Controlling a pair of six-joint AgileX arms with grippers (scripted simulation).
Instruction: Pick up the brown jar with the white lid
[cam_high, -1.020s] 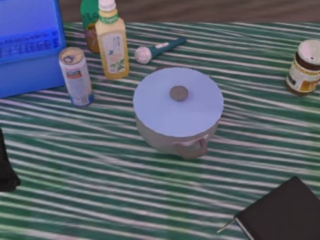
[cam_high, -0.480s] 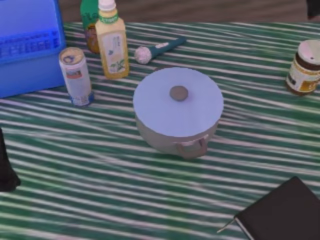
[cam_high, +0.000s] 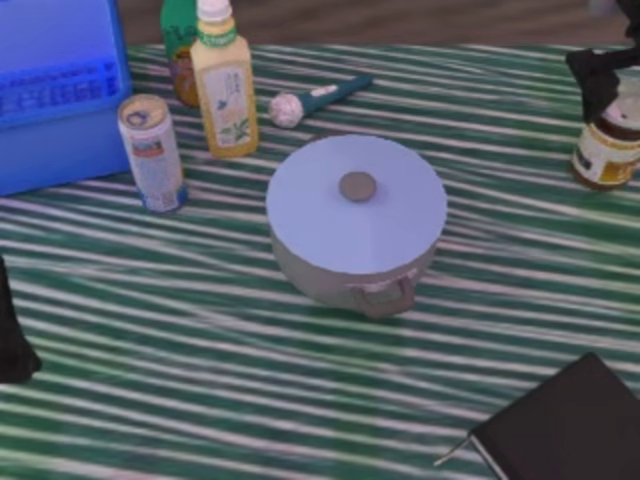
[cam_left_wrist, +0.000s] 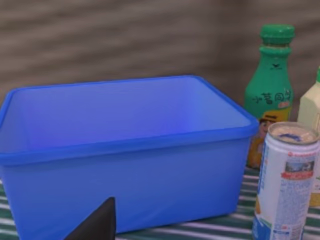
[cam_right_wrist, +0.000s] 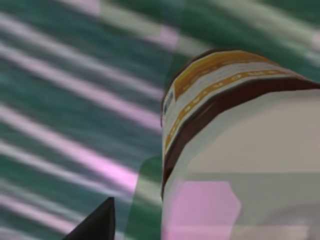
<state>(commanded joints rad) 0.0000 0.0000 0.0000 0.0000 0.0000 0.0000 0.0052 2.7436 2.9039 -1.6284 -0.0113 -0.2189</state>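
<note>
One arm works: my right gripper (cam_high: 608, 75) hangs just above the brown jar with the white lid (cam_high: 606, 150), far right of the grey pot (cam_high: 356, 222) on the desk. Approach step, I judge; fingers' spread I cannot tell. Next: descend, centre, close. Left arm parked.

A green-and-white striped cloth (cam_high: 200, 330) is seen. At ten o'clock a blue bin (cam_high: 55, 90) is found; at centre, a pale blue-lidded grey pot (cam_high: 355, 215); at two o'clock, a brown, cream-labelled jar (cam_high: 605, 150).
</note>
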